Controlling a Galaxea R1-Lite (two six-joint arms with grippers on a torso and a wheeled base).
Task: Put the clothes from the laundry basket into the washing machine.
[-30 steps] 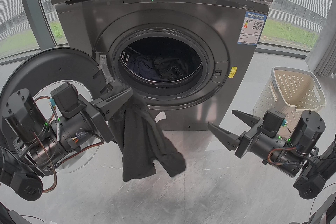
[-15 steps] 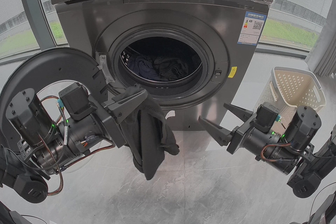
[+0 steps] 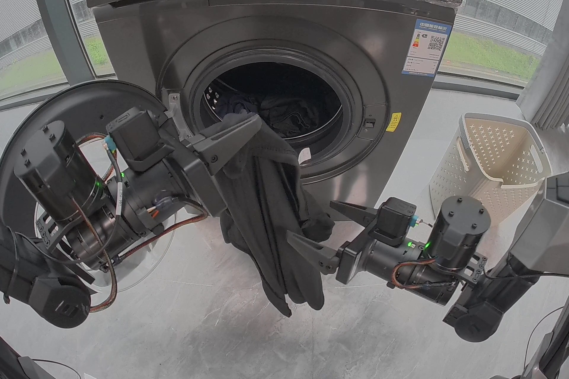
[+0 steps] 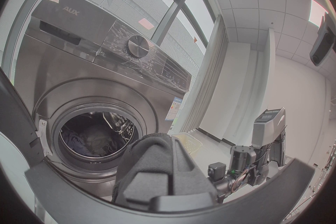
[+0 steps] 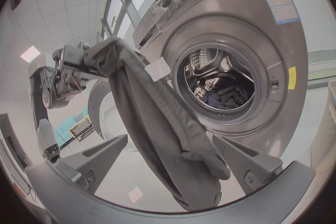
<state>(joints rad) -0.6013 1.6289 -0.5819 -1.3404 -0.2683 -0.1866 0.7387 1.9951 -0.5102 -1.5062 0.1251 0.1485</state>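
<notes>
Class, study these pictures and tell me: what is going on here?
The left gripper is shut on a dark garment, which hangs before the open washing machine. The right gripper is open near the garment's lower part. Other clothes lie in the drum; the laundry basket stands to the right.

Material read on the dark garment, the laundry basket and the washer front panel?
Dark garment: soft matte knit, probably cotton jersey or fleece. It drapes in limp folds and has stitched seams.
Laundry basket: moulded plastic, cream, matte, judging by the perforated walls and rounded rim.
Washing machine front: looks like painted or brushed sheet metal in dark grey satin, with broad soft reflections.
</notes>
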